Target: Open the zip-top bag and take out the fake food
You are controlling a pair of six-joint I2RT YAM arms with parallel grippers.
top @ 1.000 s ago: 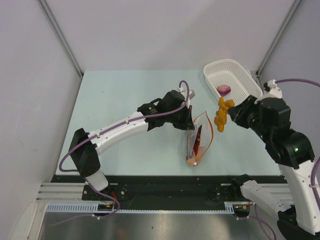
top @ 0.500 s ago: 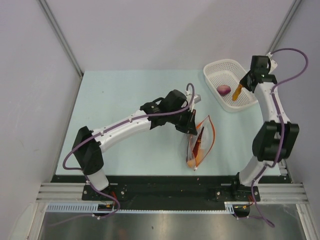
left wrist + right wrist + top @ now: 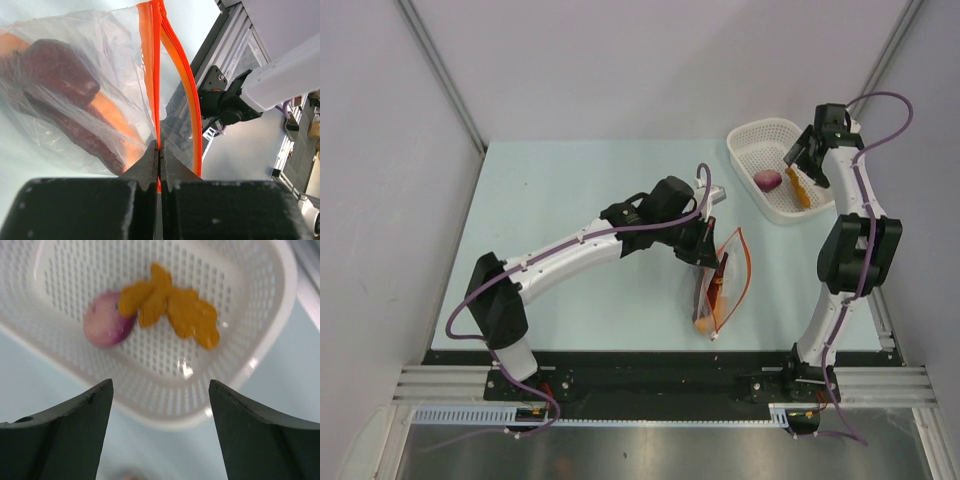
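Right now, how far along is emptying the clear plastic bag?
Done: clear zip-top bag open; purple-pink bulb and orange lumpy piece in the white perforated basket. In hand: left gripper pinches the red-orange zip strip; right gripper open above the basket. Left: dark maroon lump and orange stick inside the bag.

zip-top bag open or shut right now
Open: on the zip-top bag the two orange zip strips gape apart; the left gripper pinches one strip.

The left gripper (image 3: pixel 159 160) pinches the bag (image 3: pixel 115 55) by its zip strip (image 3: pixel 153 75), a maroon lump (image 3: pixel 55 70) and an orange piece (image 3: pixel 114 119) showing inside.
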